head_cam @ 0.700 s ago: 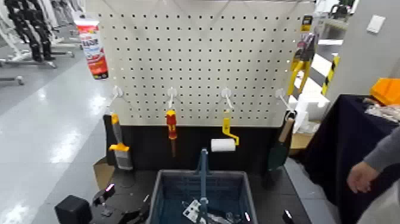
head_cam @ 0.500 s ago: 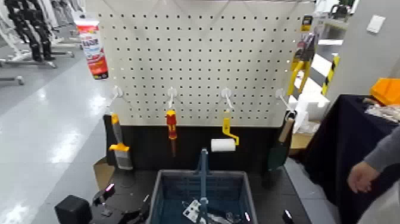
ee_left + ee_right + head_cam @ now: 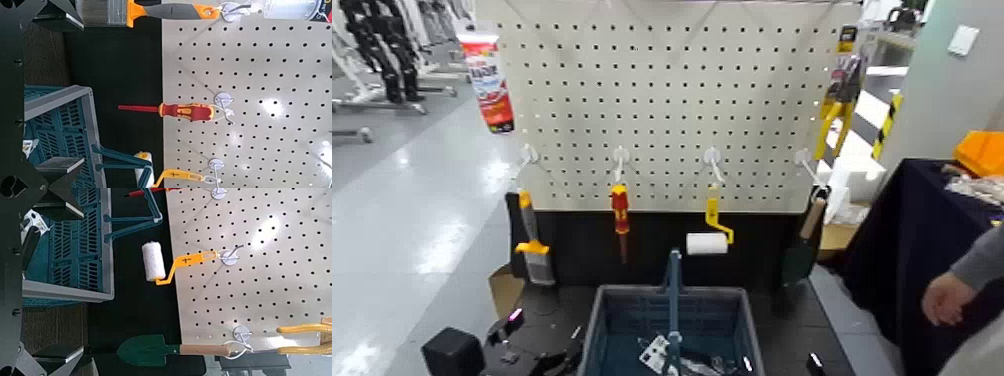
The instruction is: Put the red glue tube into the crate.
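Observation:
The red glue tube hangs high on the left edge of the white pegboard, cap down; its end shows in the left wrist view. The blue-grey crate stands on a dark tabletop below the board, upright handle in the middle, with small items inside. It also shows in the left wrist view and the right wrist view. My left gripper is low, beside the crate's left side, open and empty. My right gripper is low at the crate's right, open and empty.
On the board's lower hooks hang a brush, a red-and-yellow screwdriver, a yellow paint roller and a green trowel. Yellow clamps hang at the right edge. A person's hand is at the right by a dark table.
The person's hand at the right has dropped slightly and shifted right. Both arms, the glue tube and the crate have not moved.

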Available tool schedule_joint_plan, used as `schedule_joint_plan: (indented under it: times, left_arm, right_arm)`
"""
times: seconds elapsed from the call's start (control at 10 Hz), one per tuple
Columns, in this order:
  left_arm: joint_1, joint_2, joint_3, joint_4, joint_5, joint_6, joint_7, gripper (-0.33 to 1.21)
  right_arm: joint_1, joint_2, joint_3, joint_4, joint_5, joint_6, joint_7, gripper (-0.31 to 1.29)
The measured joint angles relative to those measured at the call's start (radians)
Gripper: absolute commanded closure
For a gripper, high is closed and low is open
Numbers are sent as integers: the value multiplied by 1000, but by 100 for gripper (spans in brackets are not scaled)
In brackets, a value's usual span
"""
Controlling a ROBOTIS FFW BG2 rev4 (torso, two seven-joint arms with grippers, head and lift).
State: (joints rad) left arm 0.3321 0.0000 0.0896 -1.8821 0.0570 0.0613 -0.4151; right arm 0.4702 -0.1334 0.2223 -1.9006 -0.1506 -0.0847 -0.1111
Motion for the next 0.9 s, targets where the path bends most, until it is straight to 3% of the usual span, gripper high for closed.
schedule_joint_plan:
  times: [0.5, 0.9]
  left_arm:
    - [-39, 1, 24, -29, 19, 48, -35, 11]
    - [-96, 32, 63, -62, 44, 119, -81, 11]
  right_arm:
    - [-1, -1, 0, 0, -3, 2, 0, 12]
    - [-2, 0, 2, -2, -7, 6, 1, 12]
